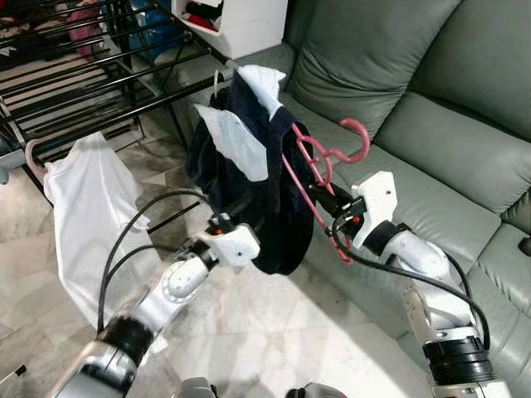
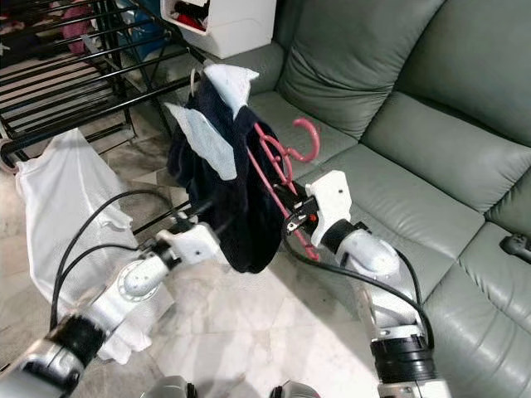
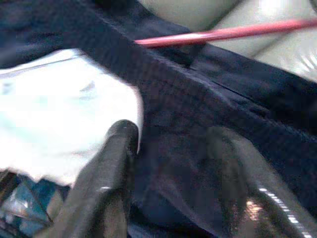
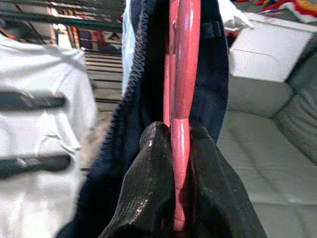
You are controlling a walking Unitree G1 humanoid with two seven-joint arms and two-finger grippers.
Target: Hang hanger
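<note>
A pink hanger (image 1: 304, 178) carries a dark navy garment (image 1: 270, 211) with white pocket linings turned out, held up in front of the sofa. My right gripper (image 1: 332, 205) is shut on the hanger's upper arm; in the right wrist view both fingers (image 4: 153, 148) pinch the pink bar (image 4: 184, 74). The hanger's hook (image 1: 358, 133) points up and to the right, free in the air. My left gripper (image 1: 222, 218) is pressed into the garment from the left, open, with navy cloth (image 3: 198, 114) lying between its fingertips (image 3: 121, 136).
A black drying rack (image 1: 83, 75) stands at the back left, its nearest rail just behind the garment. A white shirt (image 1: 91, 211) hangs from the rack on another pink hanger. A grey-green sofa (image 1: 431, 124) runs along the right. A white box (image 1: 245, 25) sits behind.
</note>
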